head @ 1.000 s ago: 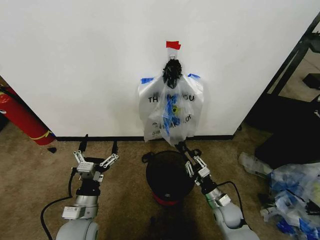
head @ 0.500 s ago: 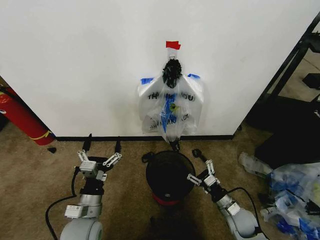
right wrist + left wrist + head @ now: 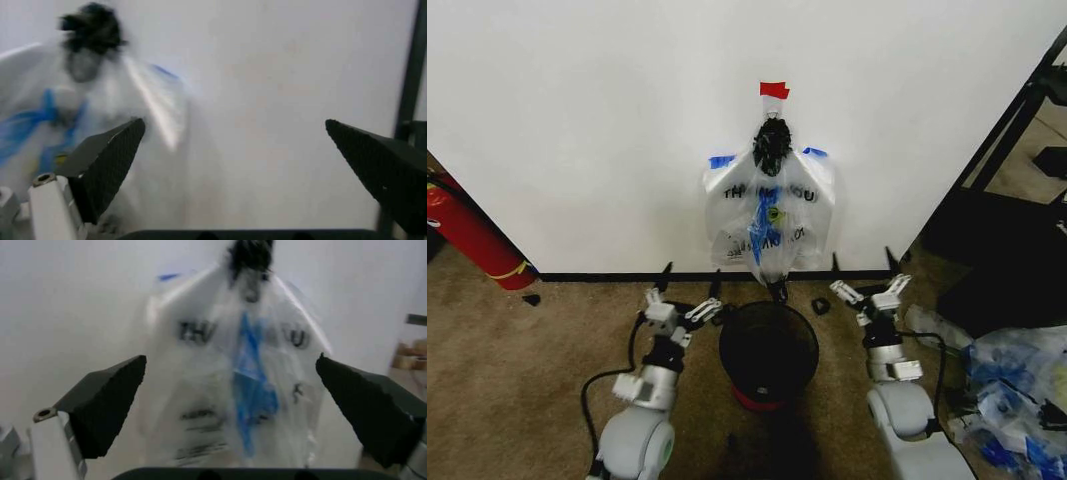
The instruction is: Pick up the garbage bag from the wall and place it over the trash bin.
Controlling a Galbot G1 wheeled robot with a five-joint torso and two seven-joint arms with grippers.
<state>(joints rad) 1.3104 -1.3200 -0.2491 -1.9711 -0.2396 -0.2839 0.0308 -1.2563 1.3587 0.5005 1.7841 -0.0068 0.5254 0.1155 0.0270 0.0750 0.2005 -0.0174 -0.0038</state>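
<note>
crinkly translucent garbage bag (image 3: 769, 230) on wall (image 3: 587, 130), blue tape at its corners, left gripper (image 3: 689, 291) and right gripper (image 3: 863, 272) jaws spread

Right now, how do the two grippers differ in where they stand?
The left gripper sits close beside the bin, facing the bag. The right gripper stands farther from the bin, off the bag's side, facing bare wall. Both are open, raised at the bag's height, and hold nothing.
</note>
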